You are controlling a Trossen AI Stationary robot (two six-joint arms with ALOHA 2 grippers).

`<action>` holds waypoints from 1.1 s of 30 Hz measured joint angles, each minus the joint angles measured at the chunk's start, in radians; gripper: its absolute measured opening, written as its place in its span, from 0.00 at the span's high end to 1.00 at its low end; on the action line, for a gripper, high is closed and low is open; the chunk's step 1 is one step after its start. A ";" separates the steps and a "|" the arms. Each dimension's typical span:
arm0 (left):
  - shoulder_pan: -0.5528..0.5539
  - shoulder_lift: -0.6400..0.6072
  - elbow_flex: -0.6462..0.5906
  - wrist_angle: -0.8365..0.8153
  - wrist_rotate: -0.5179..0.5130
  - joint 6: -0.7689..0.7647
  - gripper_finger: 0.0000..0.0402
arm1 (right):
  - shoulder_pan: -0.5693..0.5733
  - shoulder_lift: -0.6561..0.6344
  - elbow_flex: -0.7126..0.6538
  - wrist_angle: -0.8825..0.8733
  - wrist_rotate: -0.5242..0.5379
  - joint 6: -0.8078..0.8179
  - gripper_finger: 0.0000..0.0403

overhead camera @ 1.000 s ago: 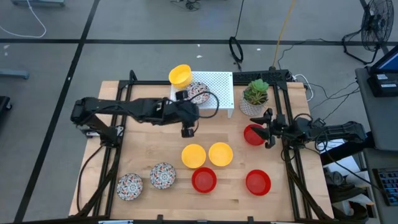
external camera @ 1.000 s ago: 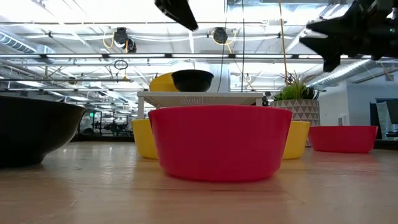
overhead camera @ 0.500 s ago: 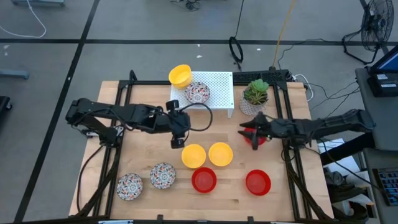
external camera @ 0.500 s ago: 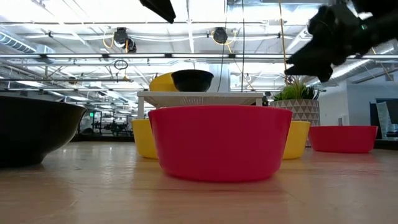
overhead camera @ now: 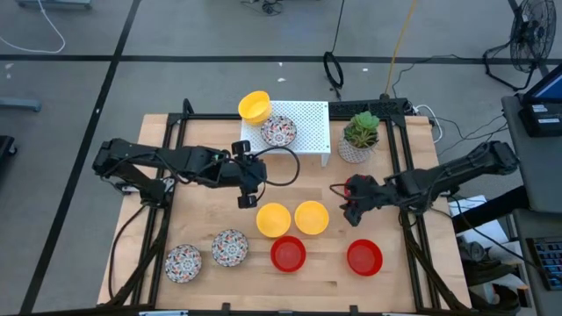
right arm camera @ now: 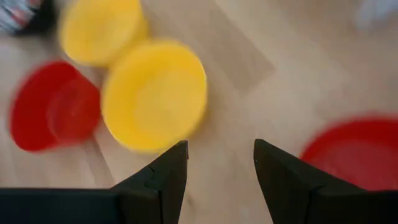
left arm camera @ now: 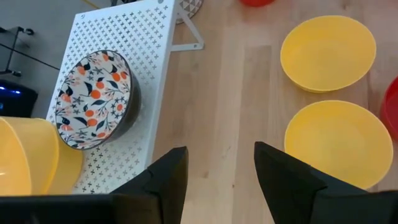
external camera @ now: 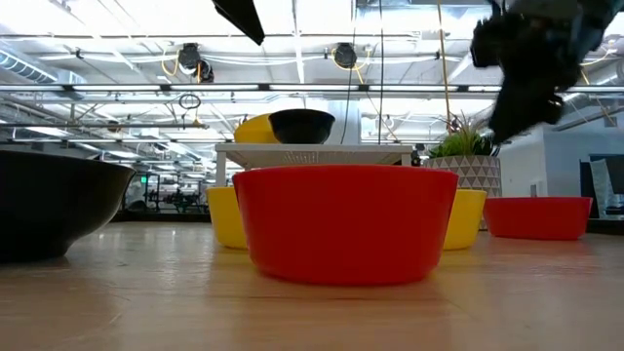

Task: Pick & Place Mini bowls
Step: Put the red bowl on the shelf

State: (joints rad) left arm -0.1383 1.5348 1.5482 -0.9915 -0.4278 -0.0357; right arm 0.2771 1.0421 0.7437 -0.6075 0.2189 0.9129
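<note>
Two yellow bowls (overhead camera: 273, 219) (overhead camera: 312, 217) sit mid-table, with two red bowls (overhead camera: 288, 253) (overhead camera: 364, 256) nearer the near edge. Two mosaic bowls (overhead camera: 183, 262) (overhead camera: 230, 247) stand near-left. A third mosaic bowl (left arm camera: 93, 99) rests on the white rack (overhead camera: 307, 123). A third yellow bowl (overhead camera: 255, 106) lies tilted at the rack's far left corner. My left gripper (overhead camera: 246, 189) hangs open above bare wood, left of the yellow pair. My right gripper (overhead camera: 349, 202) is open above the table, right of the yellow pair, beside a third red bowl (overhead camera: 359, 183) that the arm partly hides.
A white pot with a green plant (overhead camera: 360, 136) stands right of the rack, just beyond the right arm. Black frame rails (overhead camera: 408, 237) run along both table sides. Bare wood (overhead camera: 211, 211) lies between the left gripper and the near-left mosaic bowls.
My left gripper has drawn back from the rack toward the table's left and a little nearer. My right gripper has moved toward the table's left and slightly nearer, past the third red bowl, and has tipped its fingers downward. No bowl has moved.
</note>
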 joint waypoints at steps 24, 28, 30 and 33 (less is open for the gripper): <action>0.000 0.000 0.000 0.077 0.008 -0.041 0.53 | -0.009 0.170 -0.059 -0.111 0.015 -0.157 0.58; 0.000 0.000 0.000 0.077 0.008 -0.040 0.53 | -0.009 0.180 -0.097 -0.050 0.015 -0.208 0.58; 0.000 0.000 0.000 0.077 0.008 -0.039 0.53 | -0.009 0.180 -0.099 -0.047 0.015 -0.217 0.59; 0.000 0.000 0.000 0.077 0.008 -0.039 0.53 | -0.009 0.180 -0.099 -0.046 0.014 -0.232 0.66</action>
State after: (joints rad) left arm -0.1383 1.5349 1.5482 -0.9143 -0.4194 -0.0742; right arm 0.2684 1.2221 0.6445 -0.6537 0.2328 0.6805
